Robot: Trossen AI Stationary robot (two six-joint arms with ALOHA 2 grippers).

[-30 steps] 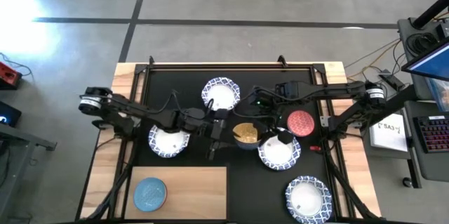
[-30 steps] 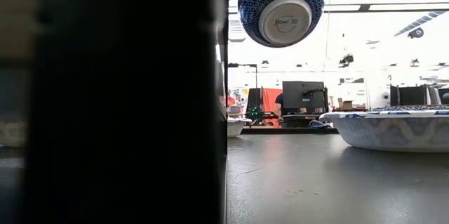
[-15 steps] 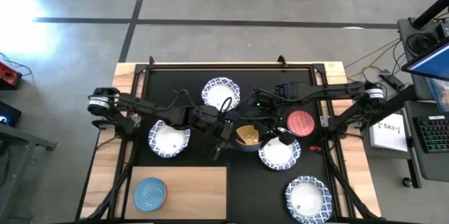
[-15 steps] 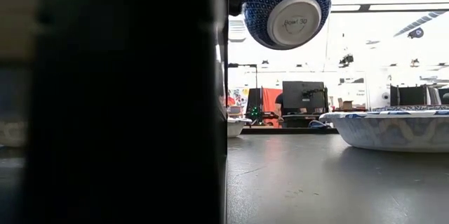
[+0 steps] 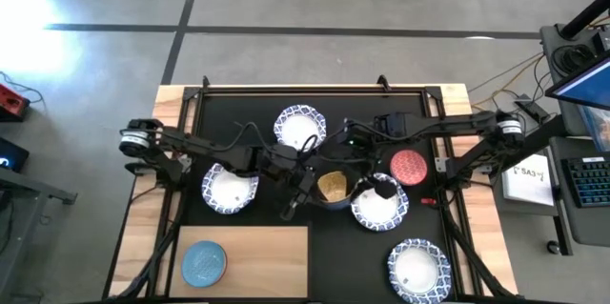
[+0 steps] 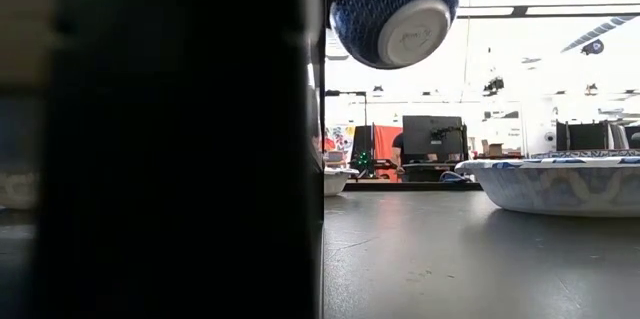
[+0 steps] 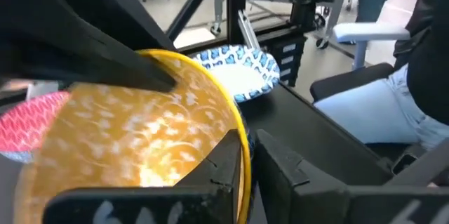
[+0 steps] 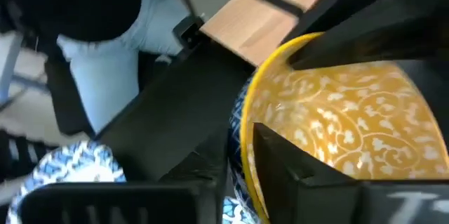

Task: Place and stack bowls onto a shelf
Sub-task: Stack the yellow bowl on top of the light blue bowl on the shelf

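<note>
Above the middle of the black mat (image 5: pixel 381 247), the high view shows both dark arms meeting at a golden-yellow patterned bowl (image 5: pixel 333 187). The left gripper (image 5: pixel 307 182) reaches in from the left and the right gripper (image 5: pixel 360 188) from the right, each at the bowl's rim. Four white bowls with blue patterned rims (image 5: pixel 300 129) lie on the mat around them, a red-pink bowl (image 5: pixel 408 166) sits to the right, and a light blue bowl (image 5: pixel 204 263) rests on the light-wood shelf board (image 5: pixel 267 261) at the near left.

From table height, a dark blue patterned bowl underside with a pale foot (image 6: pixel 394 11) hangs tilted above the mat, held from above; a white-and-blue bowl (image 6: pixel 555 181) sits on the right.

Through the left wrist camera, the left gripper's two fingers are closed on the yellow bowl's rim (image 7: pixel 242 155), one inside, one outside.

Through the right wrist camera, the right gripper's fingers likewise pinch the rim (image 8: pixel 242 147) of the yellow bowl (image 8: pixel 337 122).
</note>
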